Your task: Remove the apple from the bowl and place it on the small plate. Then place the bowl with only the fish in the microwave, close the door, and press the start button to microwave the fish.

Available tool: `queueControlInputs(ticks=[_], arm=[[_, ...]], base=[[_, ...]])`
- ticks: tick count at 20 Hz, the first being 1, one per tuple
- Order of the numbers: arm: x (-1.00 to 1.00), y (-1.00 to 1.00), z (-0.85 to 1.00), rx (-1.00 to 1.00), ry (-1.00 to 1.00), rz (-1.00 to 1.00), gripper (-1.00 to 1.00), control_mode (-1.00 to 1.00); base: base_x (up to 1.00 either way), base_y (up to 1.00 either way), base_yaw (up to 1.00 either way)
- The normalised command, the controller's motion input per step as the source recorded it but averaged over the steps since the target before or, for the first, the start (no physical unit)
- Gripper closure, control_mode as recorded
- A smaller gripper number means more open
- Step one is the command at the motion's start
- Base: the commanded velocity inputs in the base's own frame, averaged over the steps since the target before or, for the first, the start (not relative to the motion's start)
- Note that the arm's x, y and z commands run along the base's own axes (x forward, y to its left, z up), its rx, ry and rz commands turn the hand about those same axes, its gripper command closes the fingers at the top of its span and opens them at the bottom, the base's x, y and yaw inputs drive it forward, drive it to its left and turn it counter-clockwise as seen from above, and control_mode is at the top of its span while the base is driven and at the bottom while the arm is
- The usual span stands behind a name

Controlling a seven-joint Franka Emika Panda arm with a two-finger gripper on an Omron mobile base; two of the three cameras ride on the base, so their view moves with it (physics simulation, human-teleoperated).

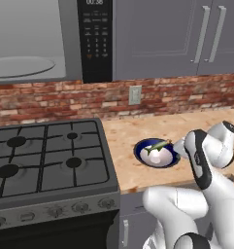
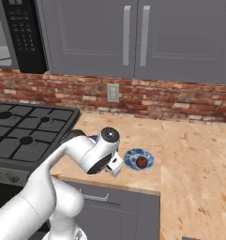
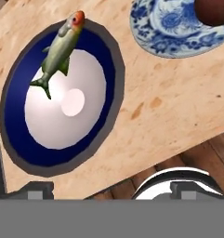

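The dark blue bowl [image 3: 16,116] with a white inside sits on the wooden counter just right of the stove, and the yellow-green fish [image 3: 60,49] lies across its rim. The bowl [image 1: 143,148] holds nothing but the fish [image 1: 158,145]. To its right the dark red apple [image 2: 141,162] rests on the small blue-and-white plate [image 2: 131,156]. My gripper [image 3: 114,189] hovers over the counter's front edge between bowl and plate, open and empty. The microwave [image 1: 36,39] stands open, its turntable [image 1: 21,65] showing; its door is out of view.
The black keypad strip [image 1: 95,39] is on the microwave's right side. A gas stove [image 1: 45,155] lies left of the bowl. Grey cabinet doors [image 2: 133,37] hang above a brick wall with an outlet [image 2: 113,93]. Open counter [image 2: 199,159] stretches to the right.
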Motion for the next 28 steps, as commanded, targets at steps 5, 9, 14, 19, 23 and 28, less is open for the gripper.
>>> queueControlInputs(ticks=[5, 9, 14, 19, 23, 28], arm=[[0.32, 0.00, -0.23, 0.11, 0.00, 0.00, -1.00, -1.00], [0.24, 0.00, -0.33, 0.07, 0.00, 0.00, -1.00, -1.00], [0.35, 0.02, -0.36, 0.05, 0.00, 0.00, -1.00, -1.00], [0.41, 0.01, -0.26, 0.05, 0.00, 0.00, -1.00, -1.00], [0.41, 0.01, -0.20, 0.05, 0.00, 0.00, -1.00, -1.00], [0.22, 0.01, -0.18, 0.04, 0.00, 0.00, -1.00, -1.00]], base=[[0.00, 0.00, 0.00], [0.00, 0.00, 0.00], [0.00, 0.00, 0.00], [0.00, 0.00, 0.00], [0.00, 0.00, 0.00], [0.00, 0.00, 0.00]])
